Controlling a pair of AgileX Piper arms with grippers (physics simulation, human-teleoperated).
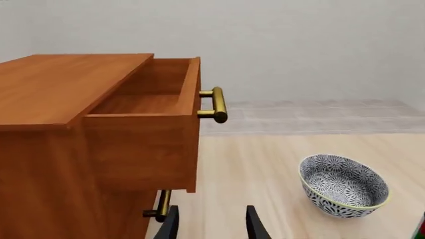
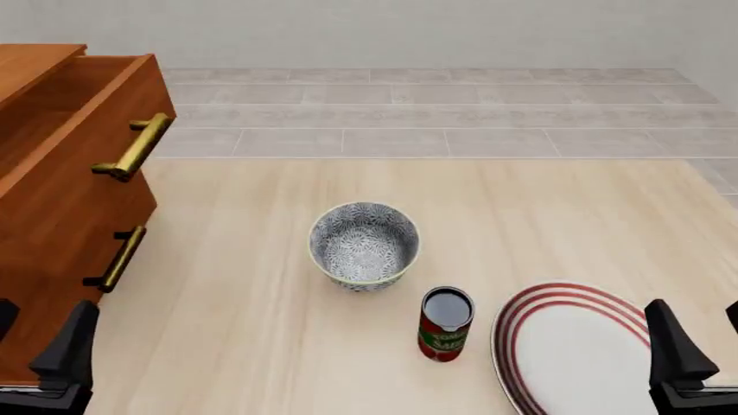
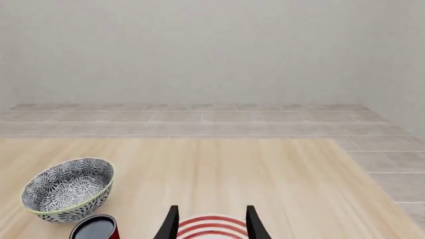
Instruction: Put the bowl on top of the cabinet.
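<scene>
The bowl (image 2: 363, 245), deep with a grey-and-white floral speckle and a pale rim, stands upright in the middle of the table; both wrist views show the bowl too (image 1: 343, 185) (image 3: 66, 189). The reddish-brown cabinet (image 2: 58, 199) fills the left side, its top drawer (image 1: 149, 97) pulled out and its flat top (image 1: 59, 84) bare. My left gripper (image 2: 41, 341) is open near the table's front edge beside the cabinet, well left of the bowl. Over the plate at the front right, my right gripper (image 2: 703, 341) is open and holds nothing.
A red can (image 2: 445, 323) stands just in front and to the right of the bowl. A flat white plate with red rings (image 2: 576, 346) lies at the front right. Brass bar handles (image 2: 136, 145) (image 2: 119, 258) stick out from the drawers. Tiled floor lies beyond the table.
</scene>
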